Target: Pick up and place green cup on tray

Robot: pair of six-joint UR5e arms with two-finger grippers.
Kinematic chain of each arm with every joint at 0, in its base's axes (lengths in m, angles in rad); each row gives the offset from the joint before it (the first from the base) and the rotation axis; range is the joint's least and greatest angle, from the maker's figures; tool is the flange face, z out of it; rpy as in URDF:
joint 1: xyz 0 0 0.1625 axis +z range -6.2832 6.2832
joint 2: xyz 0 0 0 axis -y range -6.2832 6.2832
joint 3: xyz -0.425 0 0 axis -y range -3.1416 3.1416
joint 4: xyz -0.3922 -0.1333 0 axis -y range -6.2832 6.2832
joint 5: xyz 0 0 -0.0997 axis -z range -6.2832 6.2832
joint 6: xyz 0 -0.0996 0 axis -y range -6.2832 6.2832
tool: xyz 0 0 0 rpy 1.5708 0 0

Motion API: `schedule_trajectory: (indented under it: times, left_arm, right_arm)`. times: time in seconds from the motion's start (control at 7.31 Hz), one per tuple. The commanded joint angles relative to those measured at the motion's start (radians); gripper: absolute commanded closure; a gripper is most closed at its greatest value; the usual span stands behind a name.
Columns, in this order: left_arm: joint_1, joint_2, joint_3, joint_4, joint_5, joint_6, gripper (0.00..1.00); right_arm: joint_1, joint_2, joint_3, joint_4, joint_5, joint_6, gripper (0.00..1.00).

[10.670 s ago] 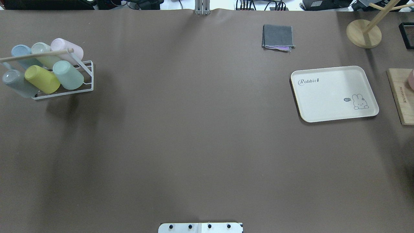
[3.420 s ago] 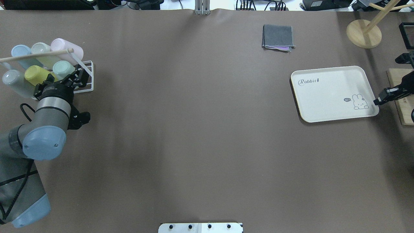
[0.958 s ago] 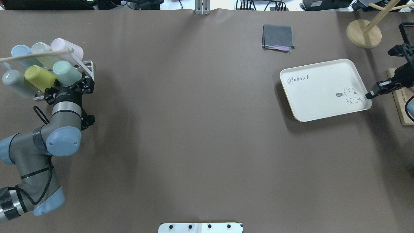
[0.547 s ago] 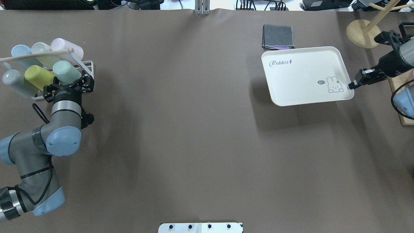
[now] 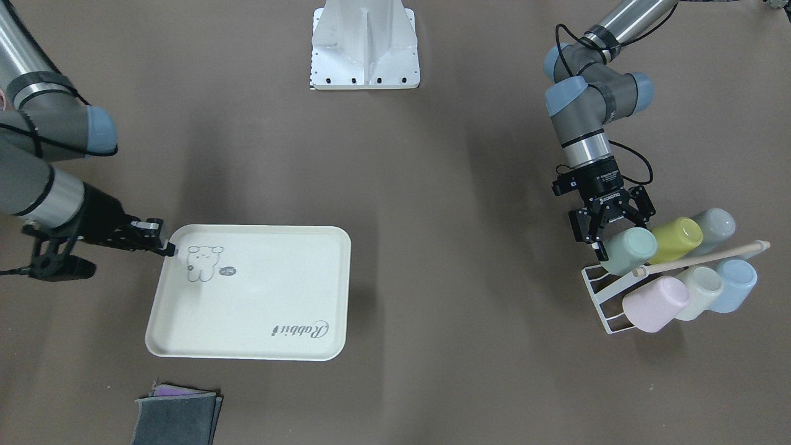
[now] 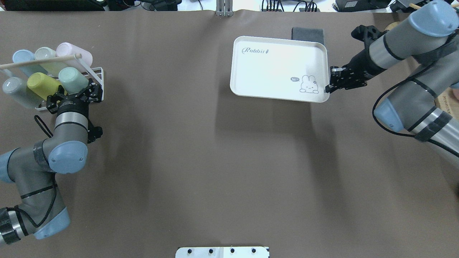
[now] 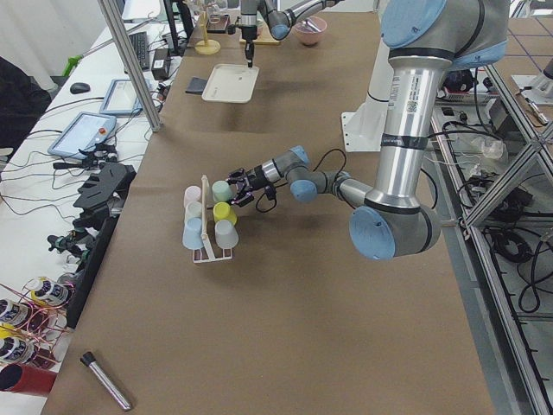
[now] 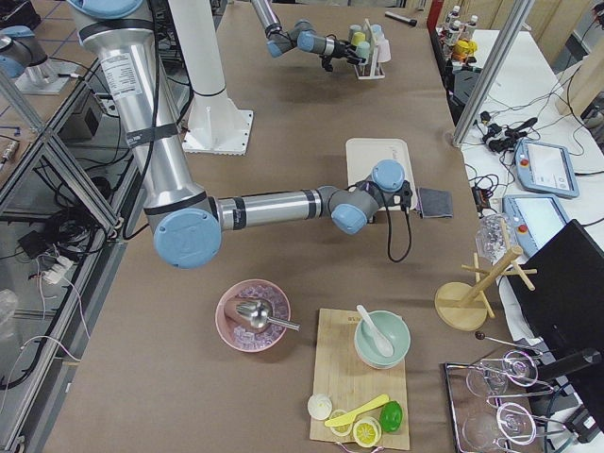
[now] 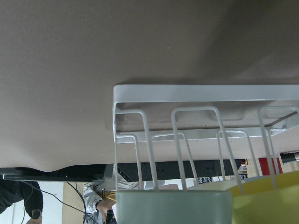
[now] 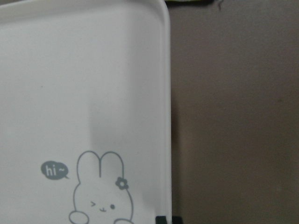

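The green cup (image 6: 71, 79) lies tilted in a white wire rack (image 6: 97, 77) at the table's left end, mouth toward my left arm. My left gripper (image 6: 75, 94) is open right at that mouth, one finger on each side, and its hold is not closed. From the front, the green cup (image 5: 629, 250) sits just beyond the left gripper (image 5: 618, 232). Its rim fills the bottom of the left wrist view (image 9: 173, 207). My right gripper (image 6: 328, 89) is shut on the near right corner of the cream tray (image 6: 276, 68), held above the table.
Beside the green cup in the rack lie a yellow-green cup (image 6: 43, 84) and a grey one (image 6: 16, 91), with pink (image 6: 73, 52), pale and blue cups behind a wooden dowel. A folded grey cloth (image 6: 307, 33) peeks out behind the tray. A white mounting bracket (image 6: 222, 252) is at the near edge.
My right gripper has carried the tray leftward and toward the table's far side, lifted off the surface. My left gripper has come down to the green cup's mouth.
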State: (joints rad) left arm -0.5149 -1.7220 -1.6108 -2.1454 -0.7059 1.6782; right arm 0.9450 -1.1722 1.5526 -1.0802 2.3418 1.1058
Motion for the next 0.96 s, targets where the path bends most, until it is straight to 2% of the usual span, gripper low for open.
schedule_trajectory:
  times: [0.0, 0.14, 0.27, 0.41, 0.55, 0.82]
  left_arm:
    - [0.001, -0.004, 0.002, -0.01, -0.001, 0.009, 0.38]
    - [0.001, -0.004, -0.001, -0.01, -0.001, 0.011, 0.64]
    - [-0.001, -0.004, -0.006, -0.01, -0.001, 0.011, 0.76]
    - [-0.002, 0.004, -0.024, -0.011, 0.0, 0.014, 0.86]
    - [-0.005, 0.005, -0.04, -0.017, 0.0, 0.04, 0.94]
    - [-0.008, 0.044, -0.081, -0.048, 0.051, 0.055, 0.96]
  right_arm:
    - [-0.182, 0.087, 0.131, -0.242, -0.219, 0.067, 1.0]
    - [-0.245, 0.089, 0.139, -0.238, -0.273, 0.128, 1.0]
    - [-0.311, 0.091, 0.145, -0.227, -0.335, 0.134, 1.0]
    - [-0.343, 0.082, 0.133, -0.157, -0.332, 0.106, 1.0]
    - [-0.341, 0.042, 0.13, -0.076, -0.297, 0.045, 1.0]
    - [-0.304, 0.032, 0.077, -0.028, -0.222, -0.029, 1.0]
